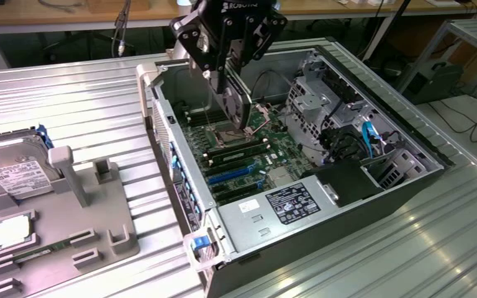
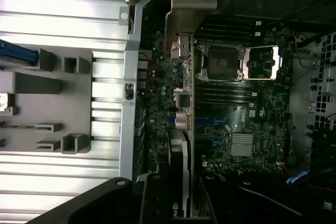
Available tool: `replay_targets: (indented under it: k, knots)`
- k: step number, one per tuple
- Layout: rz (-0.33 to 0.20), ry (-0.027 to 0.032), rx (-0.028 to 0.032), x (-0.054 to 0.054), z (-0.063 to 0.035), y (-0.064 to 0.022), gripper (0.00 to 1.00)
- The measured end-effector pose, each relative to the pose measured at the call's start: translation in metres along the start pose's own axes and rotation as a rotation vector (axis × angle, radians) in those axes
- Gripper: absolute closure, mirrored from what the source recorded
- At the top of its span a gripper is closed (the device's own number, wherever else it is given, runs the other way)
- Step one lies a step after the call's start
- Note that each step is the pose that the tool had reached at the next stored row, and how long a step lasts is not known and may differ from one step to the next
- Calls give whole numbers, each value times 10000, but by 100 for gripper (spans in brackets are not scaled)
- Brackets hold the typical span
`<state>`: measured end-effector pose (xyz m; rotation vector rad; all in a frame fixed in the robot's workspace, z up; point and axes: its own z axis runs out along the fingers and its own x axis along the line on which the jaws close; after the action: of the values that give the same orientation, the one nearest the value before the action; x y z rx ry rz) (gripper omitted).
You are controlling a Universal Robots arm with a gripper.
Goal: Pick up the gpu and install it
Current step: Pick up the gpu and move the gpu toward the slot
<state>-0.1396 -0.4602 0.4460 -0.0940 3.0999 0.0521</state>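
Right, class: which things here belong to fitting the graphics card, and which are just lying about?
Part of the job: gripper; graphics card it holds; open computer case.
Lying about: hard drive; grey holder.

end effector (image 1: pixel 224 73): upper body cut off by the exterior view's top edge
gpu (image 1: pixel 238 108): gripped top hidden inside end effector
hard drive (image 1: pixel 10 171): label print too small to read
computer case (image 1: pixel 305 267): near corner cut off at bottom edge

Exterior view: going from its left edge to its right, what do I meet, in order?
In order: hard drive → grey parts holder → gpu → metal drive cage → blue cables.
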Motion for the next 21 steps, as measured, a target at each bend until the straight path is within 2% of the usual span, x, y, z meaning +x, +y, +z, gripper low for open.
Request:
replay_targets:
  k: [7,9,15,17,21]
  knots:
    - [289,6,12,-120,42,-6,72]
    - [297,60,10,-179,51,-8,72]
    - [370,336,-1,-274,77,9,72]
    - [395,351,5,-322,85,11,72]
    - [465,338,18,-371,109,12,72]
